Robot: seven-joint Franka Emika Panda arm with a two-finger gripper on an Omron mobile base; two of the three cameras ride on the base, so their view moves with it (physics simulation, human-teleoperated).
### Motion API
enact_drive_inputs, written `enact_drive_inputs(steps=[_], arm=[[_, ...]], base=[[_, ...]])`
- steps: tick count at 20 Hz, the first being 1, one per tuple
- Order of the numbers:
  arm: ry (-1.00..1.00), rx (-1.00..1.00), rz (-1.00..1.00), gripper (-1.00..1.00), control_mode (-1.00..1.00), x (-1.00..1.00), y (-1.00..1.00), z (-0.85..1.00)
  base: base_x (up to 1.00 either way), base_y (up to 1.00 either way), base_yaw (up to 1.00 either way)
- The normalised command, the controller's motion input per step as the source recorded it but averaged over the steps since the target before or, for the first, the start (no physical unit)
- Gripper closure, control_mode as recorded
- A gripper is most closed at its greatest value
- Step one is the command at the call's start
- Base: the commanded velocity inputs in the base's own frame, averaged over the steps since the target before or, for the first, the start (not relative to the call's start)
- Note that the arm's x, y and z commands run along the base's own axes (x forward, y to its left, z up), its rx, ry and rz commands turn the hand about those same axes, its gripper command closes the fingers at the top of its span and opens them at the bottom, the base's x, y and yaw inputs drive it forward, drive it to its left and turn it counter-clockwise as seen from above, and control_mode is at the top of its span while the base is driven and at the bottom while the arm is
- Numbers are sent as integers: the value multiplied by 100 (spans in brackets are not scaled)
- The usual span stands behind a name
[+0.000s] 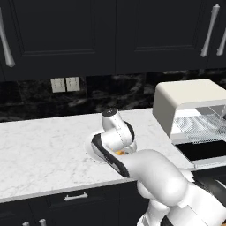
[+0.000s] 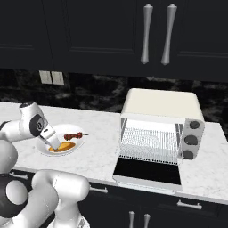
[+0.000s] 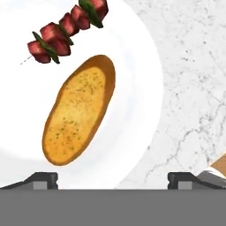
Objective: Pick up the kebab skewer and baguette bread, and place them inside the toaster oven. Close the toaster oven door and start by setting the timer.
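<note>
The golden-orange baguette bread (image 3: 79,110) lies on a white plate (image 3: 132,110), with the kebab skewer (image 3: 66,28) of dark red meat chunks just beyond it. My gripper (image 3: 112,181) hovers open right above the plate, fingertips (image 3: 42,180) spread wide at the bread's near end and holding nothing. From the right base view the gripper (image 2: 54,145) points down at the baguette bread (image 2: 64,147), beside the skewer (image 2: 73,136). The cream-white toaster oven (image 2: 160,107) stands to the right, its dark glass door (image 2: 147,171) folded down flat, the wire rack exposed.
The plate (image 2: 80,141) sits on a white marble counter (image 2: 100,147) near the front edge. Three dark knobs (image 2: 191,139) line the oven's right side. Dark cabinets hang above. My own arm covers most of the plate (image 1: 90,148) in the left base view.
</note>
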Motion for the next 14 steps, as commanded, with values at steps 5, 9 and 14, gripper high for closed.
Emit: enact_drive_inputs(steps=[5, 9, 14], arm=[[-14, 3, -8, -100, -100, 9, 5, -24], [-10, 4, -7, -100, -100, 3, 0, -19], [-1, 6, -7, -100, -100, 14, -3, -24]], base=[[0, 0, 0], [0, 0, 0], [0, 0, 0]])
